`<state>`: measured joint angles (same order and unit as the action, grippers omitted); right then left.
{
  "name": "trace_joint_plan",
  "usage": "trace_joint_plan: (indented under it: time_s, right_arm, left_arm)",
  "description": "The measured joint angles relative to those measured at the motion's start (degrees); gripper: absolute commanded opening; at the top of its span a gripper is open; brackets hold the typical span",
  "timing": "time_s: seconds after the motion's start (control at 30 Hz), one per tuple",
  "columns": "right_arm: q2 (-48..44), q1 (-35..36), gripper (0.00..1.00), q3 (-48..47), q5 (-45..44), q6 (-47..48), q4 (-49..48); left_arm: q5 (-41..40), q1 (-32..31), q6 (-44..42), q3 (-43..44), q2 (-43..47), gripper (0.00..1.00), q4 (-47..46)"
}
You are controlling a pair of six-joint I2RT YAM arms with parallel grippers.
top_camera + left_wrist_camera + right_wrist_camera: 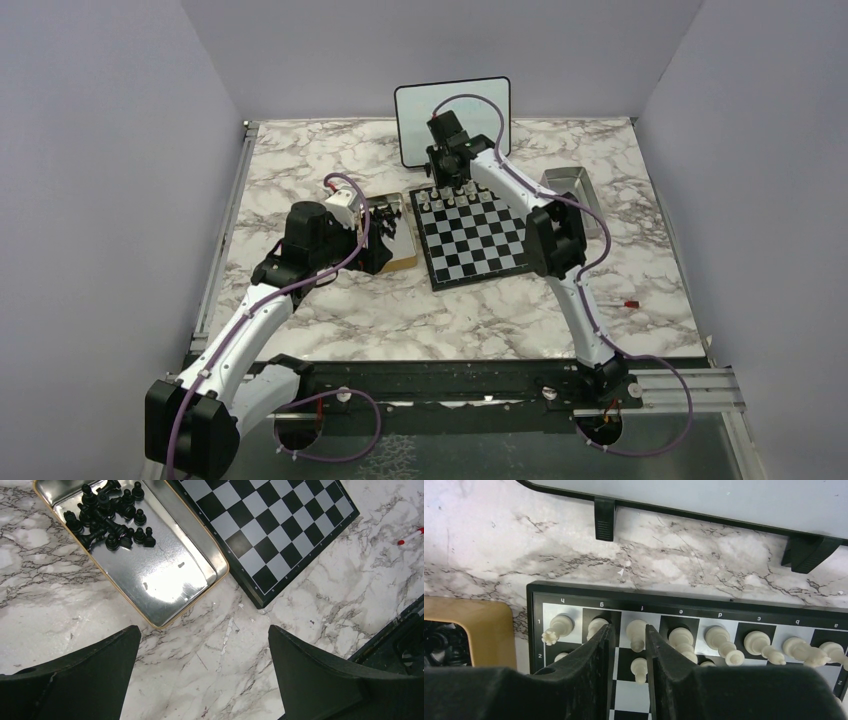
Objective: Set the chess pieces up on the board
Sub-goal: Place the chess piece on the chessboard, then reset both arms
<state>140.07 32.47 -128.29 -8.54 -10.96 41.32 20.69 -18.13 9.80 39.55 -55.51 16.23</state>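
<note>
Marble-pattern table: chessboard centre, gold-rimmed tin just beside its left, whiteboard behind, steel tray right, red-capped pen near right edge.

Your light is bright and even from above, shadows soft; glare whitens the tin, the right fingers loom dark and blurred up close, and the top view is sharp
</note>
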Motion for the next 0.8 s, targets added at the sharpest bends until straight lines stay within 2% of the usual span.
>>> trace_joint_plan:
  time_s: [0.17, 0.37, 0.47, 0.57, 0.6, 0.63, 0.67, 0.8]
  right_arm:
    - [-0.44, 0.0, 0.4, -0.76, -0.04, 0.11, 0.52]
    - [-5.66, 0.0, 0.53, 1.88, -0.22, 0.07, 2.12]
    - [-12.59, 0.0, 0.62, 6.88, -0.2, -0.15, 1.97]
    - [-20.79, 0.0, 0.77, 12.9, 0.04, -0.68, 1.49]
    - [-23.85, 0.0, 0.83, 15.15, 0.33, -0.83, 1.22]
    - [-26.62, 0.0, 0.95, 17.27, 0.63, -1.09, 0.9]
    - [-29.53, 0.0, 0.99, 19.61, 1.05, -1.31, 0.42]
    - [-41.24, 0.0, 1.0, 29.62, 3.34, -2.54, -1.77]
  left_arm:
    - [-0.63, 0.0, 0.09, 0.0, 0.0, 0.99, 0.02]
    - [-0.76, 0.0, 1.44, 0.11, -0.13, 0.99, 0.0]
    - [-0.42, 0.0, 2.82, 1.27, -0.85, 0.99, 0.28]
    - [0.5, 0.0, 4.79, 4.0, -1.53, 0.99, 0.52]
    - [0.94, 0.0, 5.38, 5.14, -1.64, 0.99, 0.59]
    - [1.42, 0.0, 5.99, 6.25, -1.75, 0.99, 0.61]
    - [2.1, 0.0, 6.91, 7.69, -1.86, 0.99, 0.72]
    - [4.46, 0.0, 8.87, 12.28, -1.97, 0.99, 0.94]
